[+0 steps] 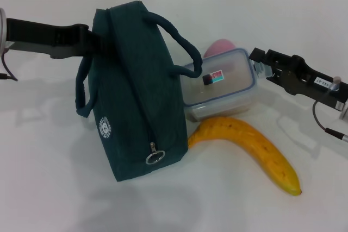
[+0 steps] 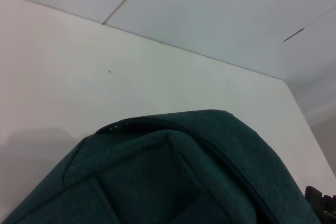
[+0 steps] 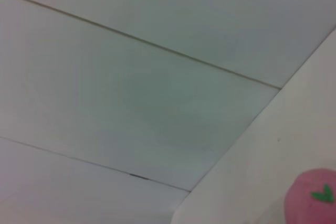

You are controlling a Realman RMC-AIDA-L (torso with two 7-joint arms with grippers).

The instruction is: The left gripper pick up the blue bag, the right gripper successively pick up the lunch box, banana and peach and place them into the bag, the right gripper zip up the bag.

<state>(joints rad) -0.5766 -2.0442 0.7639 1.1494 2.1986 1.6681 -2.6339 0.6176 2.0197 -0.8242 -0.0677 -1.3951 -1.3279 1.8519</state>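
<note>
Lunch box right of bag; banana before it (peach behind).

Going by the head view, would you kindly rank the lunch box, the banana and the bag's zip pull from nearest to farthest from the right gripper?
1. Lunch box: right beside the right gripper, at the box's far right corner.
2. Banana: on the table in front of the box, nearer the robot.
3. Zip pull: low on the bag, beyond the box on the left.
</note>
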